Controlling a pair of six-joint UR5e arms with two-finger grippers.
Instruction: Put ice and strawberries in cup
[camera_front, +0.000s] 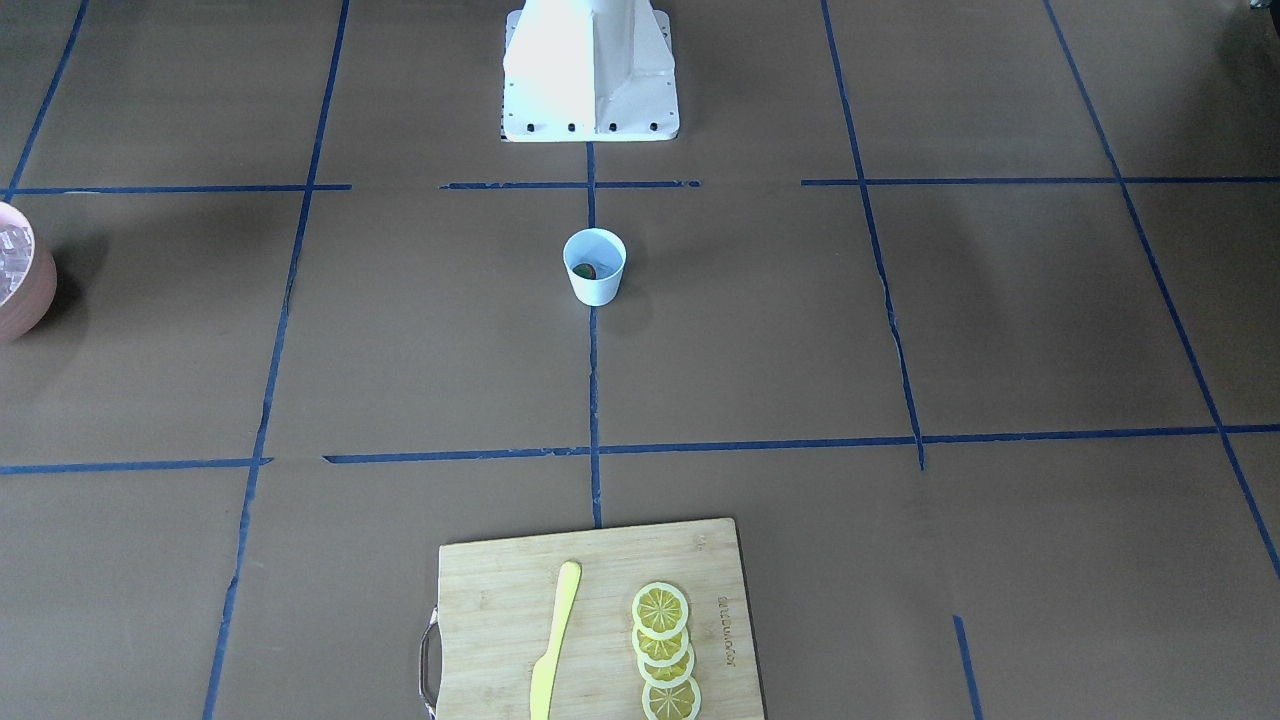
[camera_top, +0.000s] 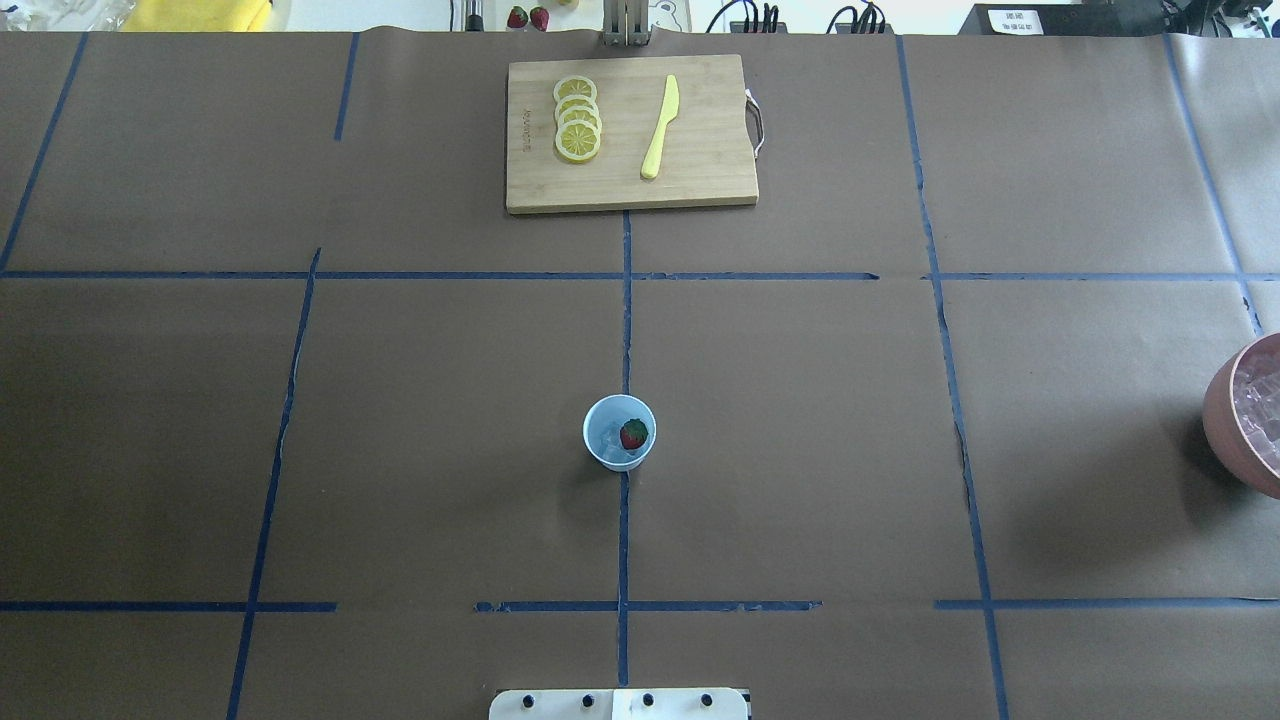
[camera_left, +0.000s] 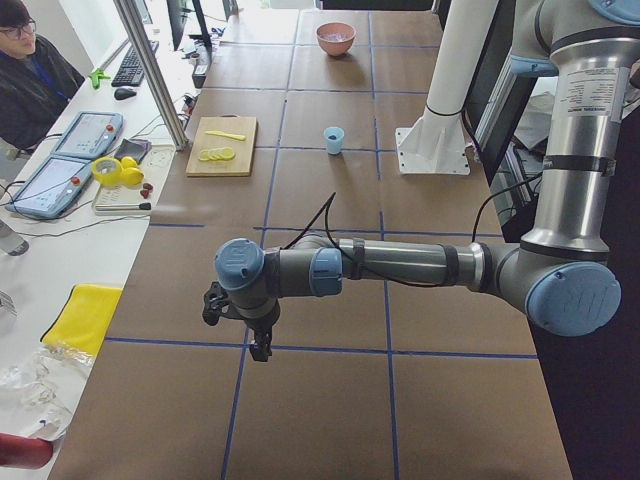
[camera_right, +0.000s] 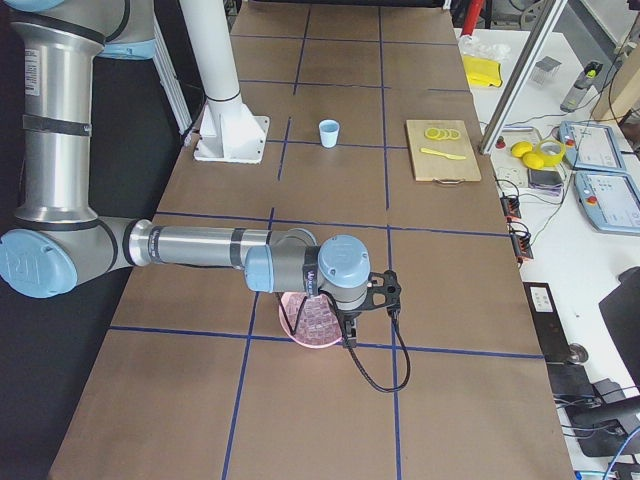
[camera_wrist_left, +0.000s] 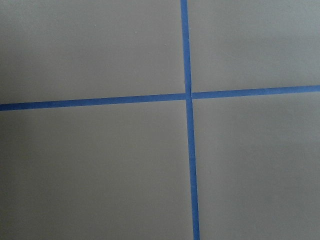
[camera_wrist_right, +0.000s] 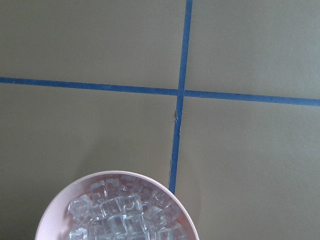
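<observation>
The white cup (camera_top: 619, 433) stands at the table's middle on a blue tape line, also seen in the front view (camera_front: 594, 268). A red strawberry (camera_top: 633, 434) lies inside it, beside a clear piece of ice (camera_top: 606, 441). More ice (camera_wrist_right: 122, 212) fills the pinkish bowl (camera_top: 1225, 420) at the table's right edge. My right gripper (camera_right: 347, 335) hangs just above that bowl (camera_right: 300, 322); it is open. My left gripper (camera_left: 258, 345) hovers over bare table at the far left end; it is open too.
A wooden cutting board (camera_top: 700, 180) at the far side carries lemon slices (camera_top: 577, 117) and a yellow knife (camera_top: 661, 127). Two more strawberries (camera_top: 528, 17) lie beyond the table's far edge. The robot base (camera_front: 590, 70) stands at the table's near edge. A person (camera_left: 30, 75) sits at the side desk.
</observation>
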